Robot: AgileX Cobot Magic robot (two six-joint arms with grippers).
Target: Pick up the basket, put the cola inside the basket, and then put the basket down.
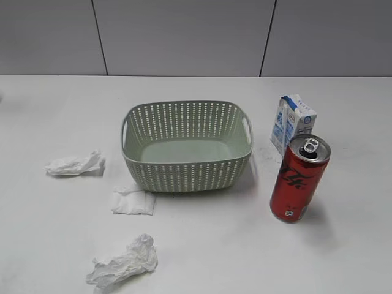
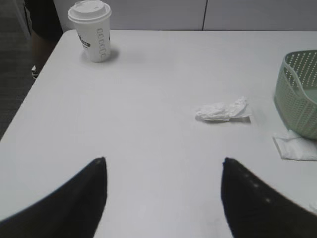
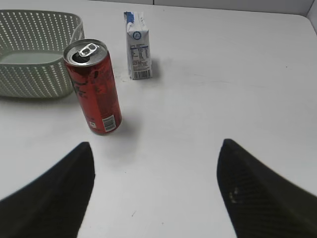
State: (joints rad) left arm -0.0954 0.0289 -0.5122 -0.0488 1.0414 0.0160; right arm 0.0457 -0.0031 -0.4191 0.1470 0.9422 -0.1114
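Note:
The sage-green perforated basket [image 1: 187,146] stands empty on the white table, mid-view; it also shows in the left wrist view [image 2: 298,93] and the right wrist view [image 3: 34,52]. The red cola can [image 1: 299,178] stands upright to the basket's right, also seen in the right wrist view [image 3: 94,87]. My left gripper [image 2: 163,162] is open and empty over bare table, left of the basket. My right gripper [image 3: 156,146] is open and empty, short of the can, which is ahead and to its left. Neither gripper shows in the exterior view.
A blue-white carton [image 1: 292,123] stands behind the can. Crumpled tissues lie left of the basket [image 1: 76,164], at its front corner [image 1: 133,201] and nearer the front [image 1: 123,262]. A white lidded paper cup [image 2: 92,30] stands at the far left corner.

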